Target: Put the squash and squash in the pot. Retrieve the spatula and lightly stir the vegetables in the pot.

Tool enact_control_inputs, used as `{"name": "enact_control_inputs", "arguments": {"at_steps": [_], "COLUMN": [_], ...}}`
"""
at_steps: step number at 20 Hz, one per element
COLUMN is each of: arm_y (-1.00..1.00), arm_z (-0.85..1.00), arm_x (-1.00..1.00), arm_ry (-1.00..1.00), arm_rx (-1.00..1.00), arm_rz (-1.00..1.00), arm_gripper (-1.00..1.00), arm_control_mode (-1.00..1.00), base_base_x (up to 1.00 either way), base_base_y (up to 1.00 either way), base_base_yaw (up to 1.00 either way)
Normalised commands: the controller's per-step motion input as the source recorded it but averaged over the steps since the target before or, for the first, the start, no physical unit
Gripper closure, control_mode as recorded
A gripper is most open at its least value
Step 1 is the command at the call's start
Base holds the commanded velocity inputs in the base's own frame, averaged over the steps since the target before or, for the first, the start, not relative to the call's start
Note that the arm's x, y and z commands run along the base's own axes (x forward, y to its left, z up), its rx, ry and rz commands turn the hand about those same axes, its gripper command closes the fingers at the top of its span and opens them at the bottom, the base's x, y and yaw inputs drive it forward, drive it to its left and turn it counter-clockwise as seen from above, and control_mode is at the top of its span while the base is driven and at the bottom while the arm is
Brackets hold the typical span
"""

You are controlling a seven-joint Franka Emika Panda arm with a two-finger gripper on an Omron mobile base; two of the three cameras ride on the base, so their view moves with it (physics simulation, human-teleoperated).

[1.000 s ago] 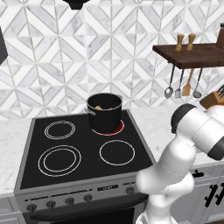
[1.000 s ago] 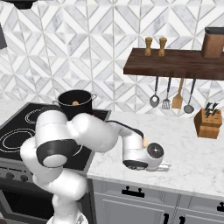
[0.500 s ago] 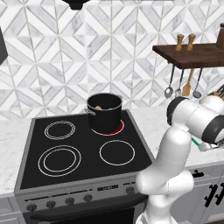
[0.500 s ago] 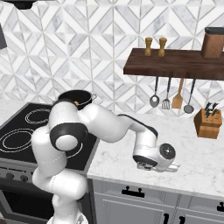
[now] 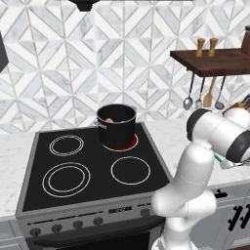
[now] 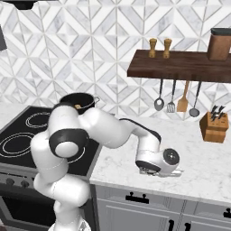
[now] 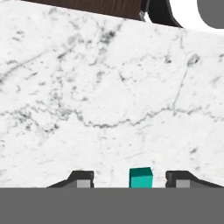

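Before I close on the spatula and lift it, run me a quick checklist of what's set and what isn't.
1. Spatula handle end sits between the fingertips, apart from both: ok.
2. Gripper shut on the handle: not ok, gaps on both sides.
3. Gripper low over the marble counter: ok.
4. Squash in the pot: a tan piece shows inside; whether both are there, cannot tell.
5. Pot upright on the stove rear burner: ok.
6. Spatula blade end and how it lies: cannot tell.
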Motion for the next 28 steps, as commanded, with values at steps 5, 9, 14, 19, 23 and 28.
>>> {"name": "enact_control_inputs", "arguments": {"at_steps": [5,9,14,19,23,28], "arm_y": [0.55,0.49,0.55,0.35,0.01,0.07], "arm_z": [-0.51,-0.48,-0.2,0.14,0.86,1.0], "arm_x": [0.17,0.0,0.0,-0.03,-0.28,-0.5], "arm_ry": [0.0,0.0,0.0,0.0,0.0,0.0], "arm_rx": [-0.07,-0.08,-0.05,0.0,0.0,-0.01], "arm_rz": [0.0,0.0,0.0,0.0,0.0,0.0], "arm_gripper": [1.0,1.0,1.0,1.0,1.0,1.0], "arm_control_mode": [-1.0,-1.0,-1.0,-1.0,-1.0,-1.0], "base_base_x": [0.0,0.0,0.0,0.0,0.0,0.0], "base_base_y": [0.0,0.0,0.0,0.0,0.0,0.0], "base_base_yaw": [0.0,0.0,0.0,0.0,0.0,0.0]}}
